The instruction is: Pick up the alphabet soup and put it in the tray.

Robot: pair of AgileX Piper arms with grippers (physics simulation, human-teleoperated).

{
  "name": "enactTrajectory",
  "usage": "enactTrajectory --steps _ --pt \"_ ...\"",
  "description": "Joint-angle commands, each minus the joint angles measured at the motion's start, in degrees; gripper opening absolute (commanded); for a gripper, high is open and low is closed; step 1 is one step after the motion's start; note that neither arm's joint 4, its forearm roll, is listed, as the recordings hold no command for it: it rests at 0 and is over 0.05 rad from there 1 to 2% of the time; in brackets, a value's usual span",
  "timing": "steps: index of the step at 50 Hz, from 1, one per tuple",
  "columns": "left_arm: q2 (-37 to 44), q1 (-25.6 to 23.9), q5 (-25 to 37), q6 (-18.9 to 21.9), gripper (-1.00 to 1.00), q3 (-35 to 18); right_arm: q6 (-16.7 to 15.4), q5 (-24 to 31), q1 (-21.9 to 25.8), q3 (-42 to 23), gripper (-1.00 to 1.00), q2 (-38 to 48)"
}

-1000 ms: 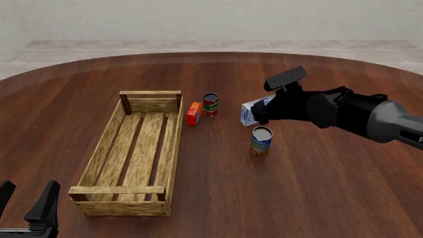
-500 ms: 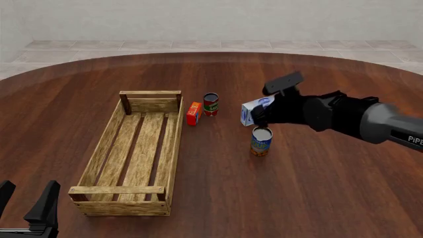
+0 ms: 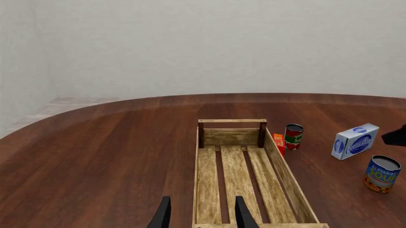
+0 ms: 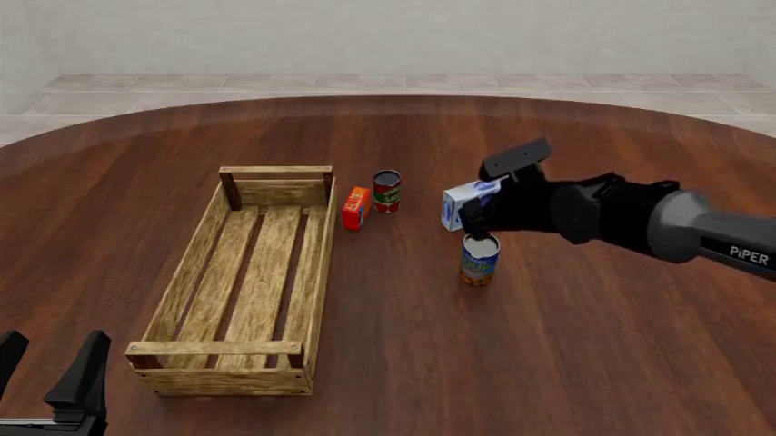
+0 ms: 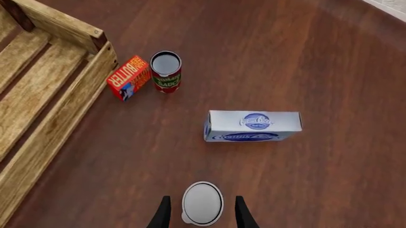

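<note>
I am holding my right gripper (image 5: 201, 213) spread over the alphabet soup (image 4: 479, 258), fingers straddling its lid for a grasp; the can is standing on the counter (image 4: 582, 345), right of the tray (image 4: 209, 263).

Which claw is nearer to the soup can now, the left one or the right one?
Right. The right claw hangs just above the soup can, fingers either side of its top. The left claw sits far off, by the tray's near end.
</note>
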Motion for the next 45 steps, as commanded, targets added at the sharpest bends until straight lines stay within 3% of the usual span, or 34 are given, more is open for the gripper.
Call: enactTrajectory --steps 1,45 --pt "0.0 0.0 0.0 0.0 1.00 0.0 0.0 -0.7 -0.3 0.6 1.00 0.7" --pt "0.0 0.0 0.0 0.0 1.00 0.0 -0.2 -1.4 -0.1 -0.5 1.00 4.4"
